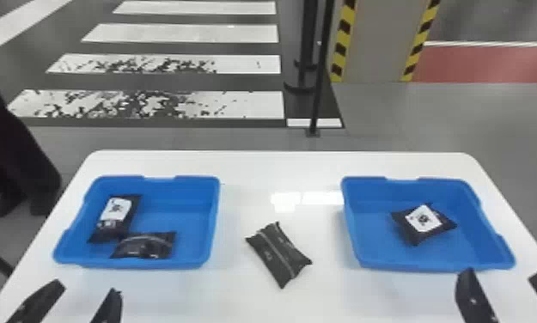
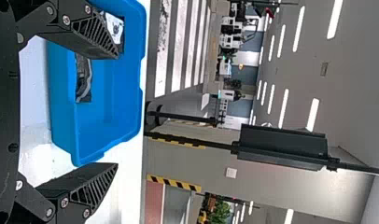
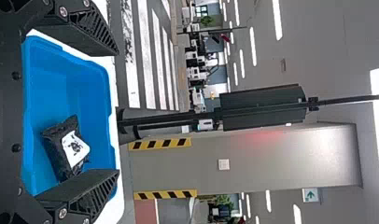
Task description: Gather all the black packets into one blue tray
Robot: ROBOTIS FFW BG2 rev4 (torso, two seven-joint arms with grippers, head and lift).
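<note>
Glossy black plastic-looking packets (image 1: 279, 254), smooth blue plastic trays (image 1: 138, 263), shiny white table (image 1: 254, 167)

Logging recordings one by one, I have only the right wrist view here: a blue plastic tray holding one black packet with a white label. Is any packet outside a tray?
Observer: Yes, a striped, pillow-shaped black packet lies on the white table.
Operator: Is there another tray?
Observer: A second blue plastic tray, on the left, holds two black packets.
Operator: And the left gripper?
Observer: The left gripper is open and empty.
</note>
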